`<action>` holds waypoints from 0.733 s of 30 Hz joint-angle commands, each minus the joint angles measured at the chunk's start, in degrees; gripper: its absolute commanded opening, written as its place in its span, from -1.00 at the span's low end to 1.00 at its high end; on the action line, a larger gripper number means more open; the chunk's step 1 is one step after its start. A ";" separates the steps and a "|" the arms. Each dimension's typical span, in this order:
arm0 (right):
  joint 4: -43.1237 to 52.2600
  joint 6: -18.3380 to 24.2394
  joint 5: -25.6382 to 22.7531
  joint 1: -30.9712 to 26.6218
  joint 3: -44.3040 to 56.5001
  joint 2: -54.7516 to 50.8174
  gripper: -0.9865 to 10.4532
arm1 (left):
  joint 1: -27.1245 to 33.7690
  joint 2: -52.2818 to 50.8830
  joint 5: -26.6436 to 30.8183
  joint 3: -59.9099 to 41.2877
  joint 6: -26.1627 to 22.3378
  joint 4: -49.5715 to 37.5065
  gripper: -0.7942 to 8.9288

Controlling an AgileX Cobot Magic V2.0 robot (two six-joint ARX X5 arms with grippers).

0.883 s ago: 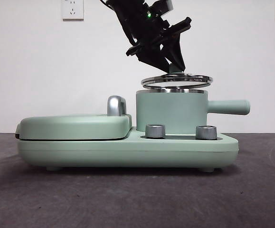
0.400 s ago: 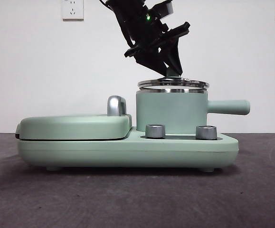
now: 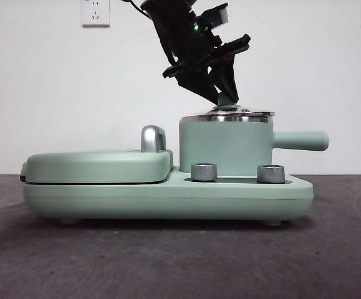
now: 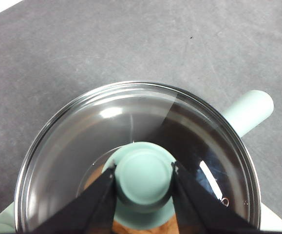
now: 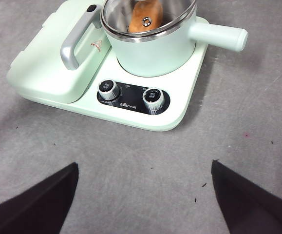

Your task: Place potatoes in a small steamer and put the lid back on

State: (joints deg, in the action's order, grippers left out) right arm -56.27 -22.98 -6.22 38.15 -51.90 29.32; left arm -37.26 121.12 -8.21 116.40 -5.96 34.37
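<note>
Grey table (image 5: 131, 195) open all round, left gripper (image 4: 144, 183) clamped on lid (image 4: 82, 141) knob, lid seated on small steamer (image 3: 225, 149) rim, potato (image 5: 143, 17) inside, right gripper (image 5: 143, 200) spread wide, well apart.

The small steamer (image 3: 225, 146) is mint green with a bright steel rim and a straight mint-green handle. The lid (image 4: 136, 161) is clear glass ringed in shiny steel, with a mint-green knob (image 4: 144, 176) on top. The potato (image 5: 144, 17) inside is orange-brown. The griddle cover (image 3: 98, 166) and the base (image 3: 168, 198) are the same mint green; the griddle's handle (image 5: 77, 41) is silver-grey. Two silver dials (image 5: 108, 89) sit on a black panel with small white lettering. The left gripper (image 4: 143, 187) and the right gripper (image 5: 143, 204) both have black jaws. The table (image 3: 180, 261) is dark mottled grey, the wall (image 3: 43, 93) white with white sockets (image 3: 95, 12).
</note>
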 commanded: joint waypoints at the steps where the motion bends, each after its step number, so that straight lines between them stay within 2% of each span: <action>1: 1.09 -0.63 -0.24 0.46 -0.26 0.11 -0.07 | -0.22 1.86 1.18 1.84 -0.04 -0.09 -0.66; 22: 2.71 -0.63 -0.22 0.46 -0.26 0.11 -0.07 | -0.22 -0.04 2.86 2.58 1.11 -0.24 -0.66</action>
State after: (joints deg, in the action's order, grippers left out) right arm -54.39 -22.98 -6.22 38.15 -51.90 29.32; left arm -37.39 121.10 -6.79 116.86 -5.30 34.96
